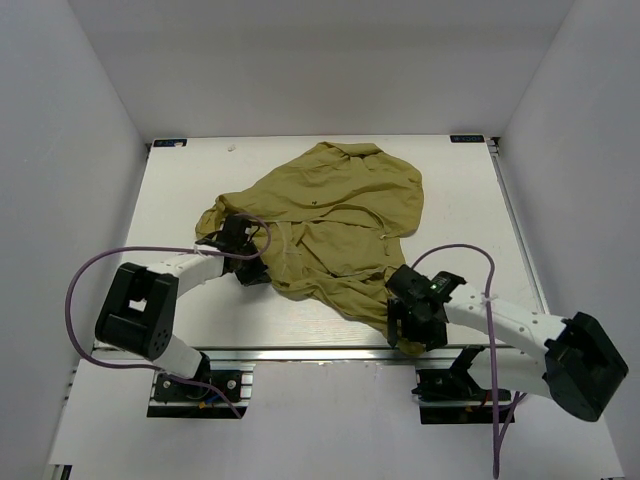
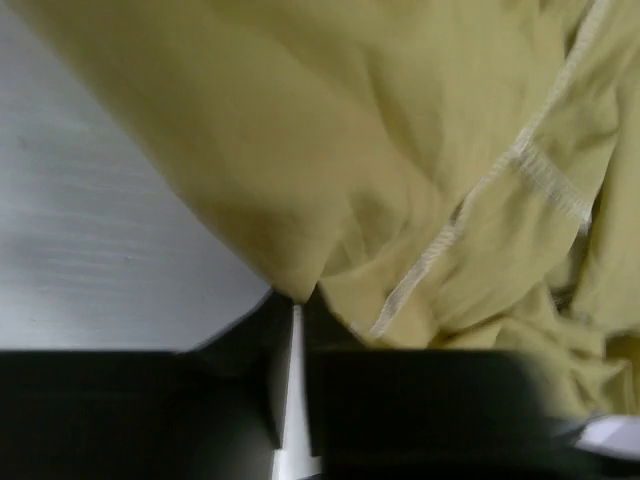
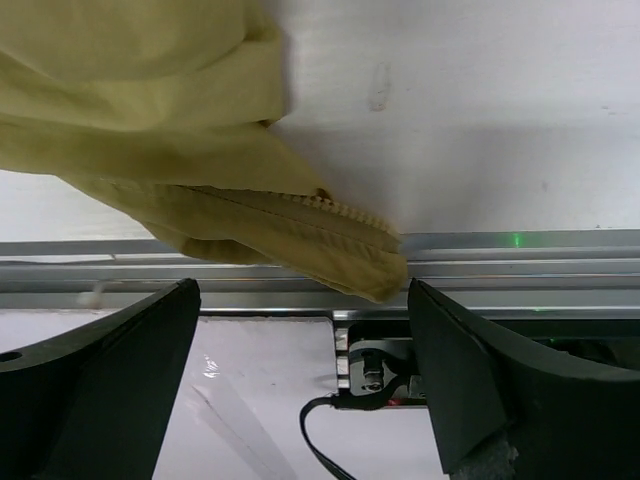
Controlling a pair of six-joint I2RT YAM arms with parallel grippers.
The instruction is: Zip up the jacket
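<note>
The olive-yellow jacket [image 1: 335,215] lies rumpled across the middle of the white table [image 1: 470,190]. My left gripper [image 1: 238,240] sits at the jacket's left edge. In the left wrist view its jaws [image 2: 295,300] are closed to a thin slit, with a fold of jacket fabric [image 2: 400,150] pinched at their tips. My right gripper [image 1: 410,322] is at the jacket's near corner by the table's front edge. In the right wrist view it [image 3: 302,290] is wide open, with the jacket corner and its zipper teeth [image 3: 340,215] just beyond the fingertips, not gripped.
The table's aluminium front rail [image 3: 150,265] runs under the jacket corner, which hangs slightly over it. A black cable [image 3: 325,445] lies below. Purple cables [image 1: 80,275] loop by each arm. White walls enclose the table on three sides.
</note>
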